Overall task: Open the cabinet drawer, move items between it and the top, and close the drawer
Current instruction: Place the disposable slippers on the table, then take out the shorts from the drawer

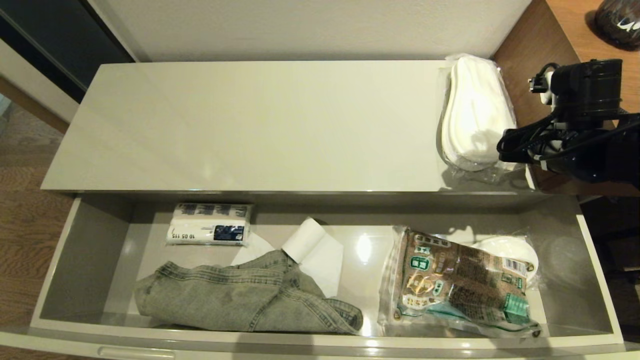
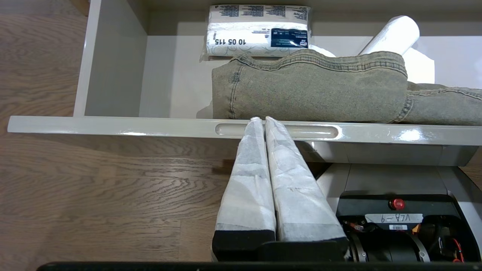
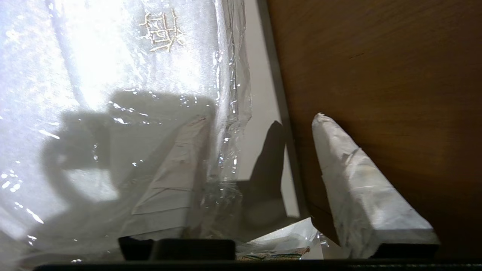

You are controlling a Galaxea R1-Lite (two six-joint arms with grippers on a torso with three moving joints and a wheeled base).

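Observation:
The cabinet drawer (image 1: 320, 341) stands pulled out below the glossy cream top (image 1: 250, 125). Faded jeans (image 1: 240, 297) lie crumpled in its front left part. The plastic-wrapped white slippers (image 1: 475, 112) rest on the top's right end. My right arm (image 1: 585, 100) hangs just right of them. In the right wrist view, my right gripper (image 3: 261, 116) is open. One finger (image 3: 173, 177) shows through the slippers' clear wrap (image 3: 113, 75), the other finger (image 3: 354, 180) is over the brown wood. My left gripper (image 2: 260, 119) is shut and empty, in front of a recessed handle (image 2: 320, 131) on the drawer front.
Also in the drawer are a brown-and-green printed packet (image 1: 460, 285), a white paper roll (image 1: 305, 240) and a wrapped tissue pack (image 1: 210, 225). A brown wooden unit (image 1: 530, 45) adjoins the top's right end. Wooden floor (image 1: 20, 225) lies to the left.

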